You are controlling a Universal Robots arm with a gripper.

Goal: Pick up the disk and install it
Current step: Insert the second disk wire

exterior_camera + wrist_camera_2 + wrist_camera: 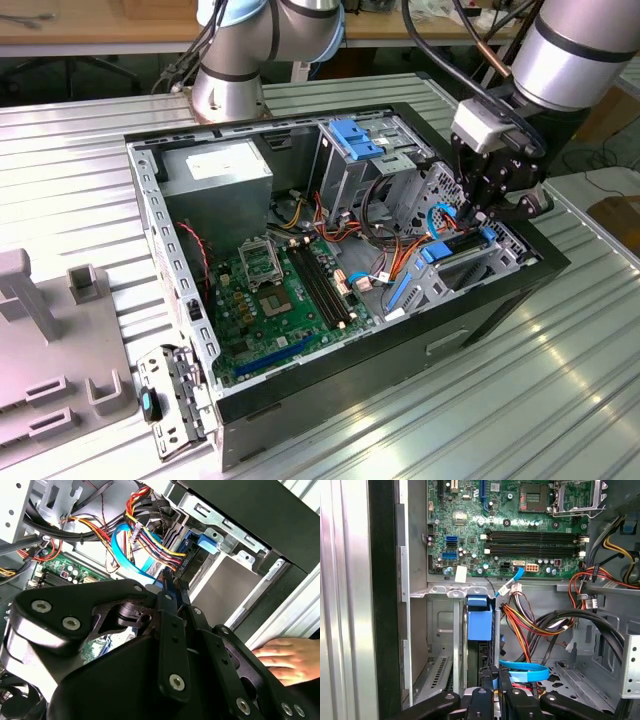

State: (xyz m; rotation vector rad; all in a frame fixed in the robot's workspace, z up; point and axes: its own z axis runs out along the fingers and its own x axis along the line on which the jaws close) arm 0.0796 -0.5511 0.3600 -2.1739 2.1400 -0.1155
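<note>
The disk (445, 250) stands on edge in the drive cage (480, 270) at the corner of the open computer case on the exterior view's right. Its blue carrier rail shows along its upper edge. In the first wrist view the disk (480, 625) sits in a narrow slot, blue tab toward the motherboard. My gripper (483, 215) hangs directly over the disk's end. In both wrist views the fingers are drawn close together, gripper (495, 676) and gripper (172, 586), pinching a sliver of the blue rail beside the disk's dark end (192, 562).
A bundle of orange, red and yellow wires (530, 622) and a blue flat cable (525, 670) crowd the gripper. The motherboard (280, 290) and grey power supply box (215, 170) lie further inside. A person's hand (285, 660) rests outside the case wall. A grey fixture (50, 340) stands at the exterior view's left.
</note>
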